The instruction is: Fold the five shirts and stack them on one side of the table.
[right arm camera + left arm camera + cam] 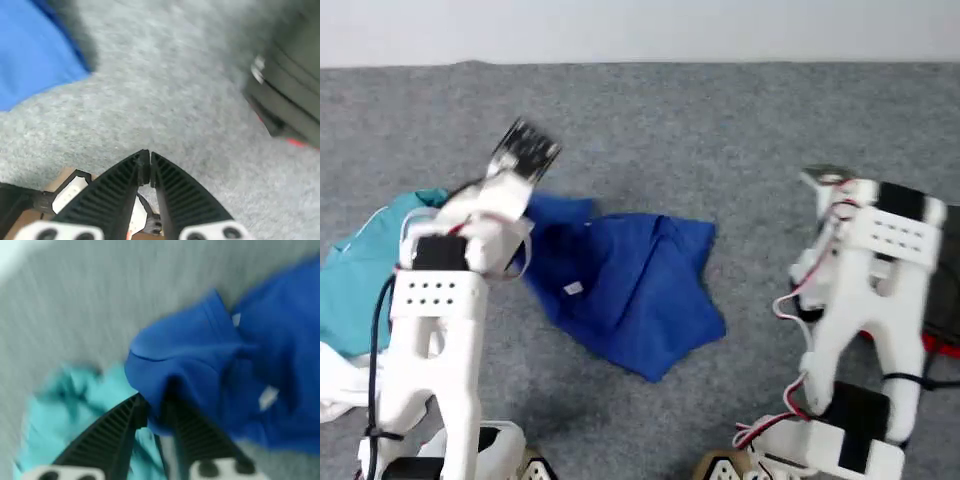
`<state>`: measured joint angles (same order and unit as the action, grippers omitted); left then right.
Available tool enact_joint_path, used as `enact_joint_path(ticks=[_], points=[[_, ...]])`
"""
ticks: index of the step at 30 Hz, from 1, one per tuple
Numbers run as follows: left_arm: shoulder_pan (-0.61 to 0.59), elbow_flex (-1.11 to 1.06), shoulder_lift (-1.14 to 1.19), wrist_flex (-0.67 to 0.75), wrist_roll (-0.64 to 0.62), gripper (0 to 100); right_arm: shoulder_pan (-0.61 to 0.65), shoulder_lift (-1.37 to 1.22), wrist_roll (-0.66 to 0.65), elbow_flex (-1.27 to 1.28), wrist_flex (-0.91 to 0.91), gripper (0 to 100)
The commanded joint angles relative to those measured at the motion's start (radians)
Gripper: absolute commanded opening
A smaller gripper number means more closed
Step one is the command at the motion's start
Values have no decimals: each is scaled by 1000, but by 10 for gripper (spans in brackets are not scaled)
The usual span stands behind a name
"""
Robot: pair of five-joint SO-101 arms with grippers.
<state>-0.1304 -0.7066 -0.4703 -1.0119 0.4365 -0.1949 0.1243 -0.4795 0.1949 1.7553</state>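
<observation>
Shirts first, from the high view: I count one crumpled royal blue shirt (630, 280) spread near the middle of the grey, carpet-like table cover (720, 130). One teal shirt (365, 270) is bunched beside it toward the left edge, and one white garment (335, 385) lies just below the teal one. At the right edge lies a dark garment (948, 290) with a red strip; I cannot tell how many pieces it is. The two white arms stand at the near edge, the left arm (430, 300) over the blue and teal cloth, the right arm (865, 290) beside the dark cloth. On the left wrist view, my left gripper (155, 407) has its two black ribbed fingers (115, 432) pinched on a fold of the blue shirt, with the teal shirt beneath. On the right wrist view, my right gripper (146, 162) is closed with nothing in it, tips touching, above bare grey cover between the blue shirt and the dark garment.
</observation>
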Motion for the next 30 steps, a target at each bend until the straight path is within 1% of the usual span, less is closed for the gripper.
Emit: enact_joint_path(ticks=[1,5,9,14,20,23,26,30], points=[[-133,-62,-15,51,17,181,142,39,11,-12,22,12],[-241,-35,-15,46,21,185,291,39,9,-14,-24,13],[-354,53,-15,-6,14,183,427,38,8,-77,-54,14],[-499,130,-15,-46,-38,182,570,-24,5,-152,-58,15],[-698,130,-8,-46,-126,181,751,-191,3,-238,-53,22],[-779,130,-6,-46,-141,181,835,-292,9,-298,-27,97],[-819,105,-6,-40,-141,181,892,-401,9,-396,1,182],[-825,71,-6,-40,-140,181,960,-544,9,-560,25,196]])
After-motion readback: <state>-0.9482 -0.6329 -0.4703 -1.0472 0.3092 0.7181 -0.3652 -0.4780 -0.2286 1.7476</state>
